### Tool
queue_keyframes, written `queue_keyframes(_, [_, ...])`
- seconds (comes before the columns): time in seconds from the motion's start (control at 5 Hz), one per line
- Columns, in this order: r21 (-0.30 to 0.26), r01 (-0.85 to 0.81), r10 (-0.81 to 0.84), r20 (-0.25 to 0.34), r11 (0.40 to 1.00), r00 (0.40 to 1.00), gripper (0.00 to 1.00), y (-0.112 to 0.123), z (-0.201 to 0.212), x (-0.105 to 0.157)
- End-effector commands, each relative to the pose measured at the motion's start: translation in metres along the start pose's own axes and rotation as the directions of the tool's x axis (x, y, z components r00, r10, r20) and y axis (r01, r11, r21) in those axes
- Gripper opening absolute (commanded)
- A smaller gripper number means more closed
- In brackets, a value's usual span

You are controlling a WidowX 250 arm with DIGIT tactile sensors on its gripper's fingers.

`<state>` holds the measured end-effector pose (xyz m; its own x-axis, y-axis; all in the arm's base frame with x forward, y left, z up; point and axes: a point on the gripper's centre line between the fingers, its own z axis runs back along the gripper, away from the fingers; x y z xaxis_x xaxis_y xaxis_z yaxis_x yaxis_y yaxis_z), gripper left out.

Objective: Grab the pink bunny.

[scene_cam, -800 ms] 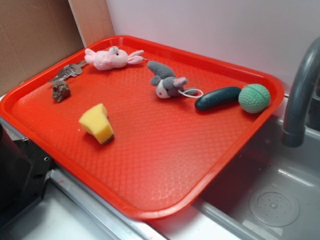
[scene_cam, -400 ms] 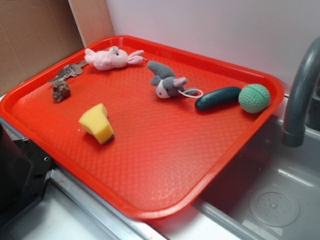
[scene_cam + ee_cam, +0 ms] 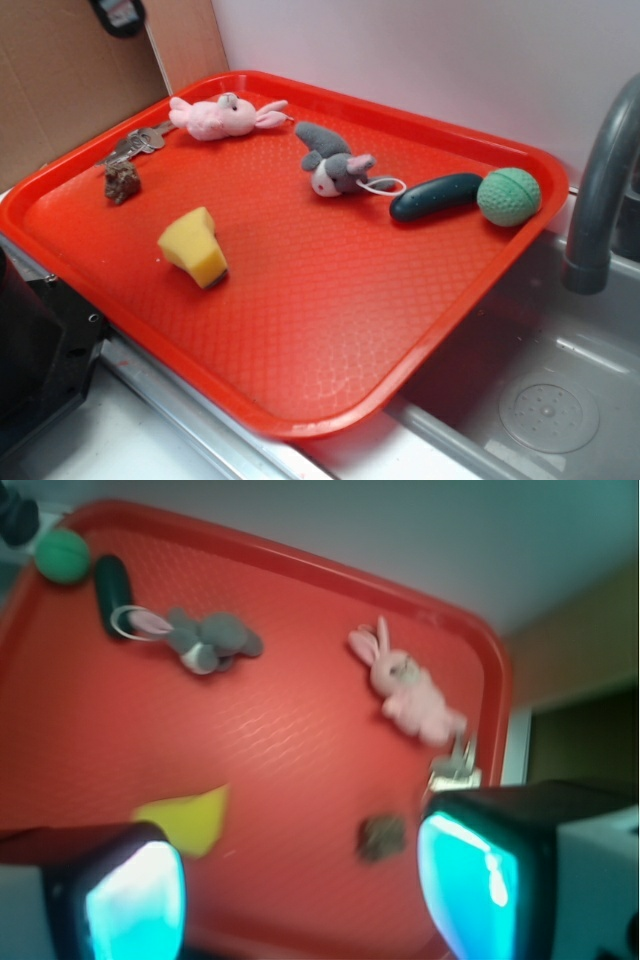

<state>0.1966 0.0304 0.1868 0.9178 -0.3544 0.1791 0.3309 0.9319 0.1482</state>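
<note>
Exterior view shows one red tray (image 3: 300, 330) carrying one pink bunny (image 3: 222, 116) at its far rim near the left corner, one grey-and-white plush animal (image 3: 335, 165), one dark green cucumber-shaped toy (image 3: 436, 196) just beside one green ball (image 3: 508, 196), one yellow sponge (image 3: 194, 246), one brown lump (image 3: 122, 182) and one bunch of keys (image 3: 133, 146). In the wrist view the gripper (image 3: 300, 890) hangs above the tray near the brown lump with its two fingers (image 3: 470, 880) spread wide, holding nothing and touching nothing, the bunny lying well beyond them.
</note>
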Motion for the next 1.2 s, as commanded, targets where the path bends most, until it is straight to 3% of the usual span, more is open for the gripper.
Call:
queue_keyframes(0.0, [0.028, -0.013, 0.012, 0.026, 1.000, 1.000, 1.00, 0.005, 0.006, 0.004])
queue_keyframes(0.4, [0.028, -0.013, 0.012, 0.026, 1.000, 1.000, 1.00, 0.005, 0.006, 0.004])
queue_keyframes(0.6, [0.010, 0.068, -0.068, 0.043, 0.998, 0.997, 1.00, 0.038, -0.041, -0.005])
queue_keyframes(1.0, [-0.001, 0.175, -0.175, 0.003, 0.985, 0.985, 1.00, 0.077, -0.098, 0.011])
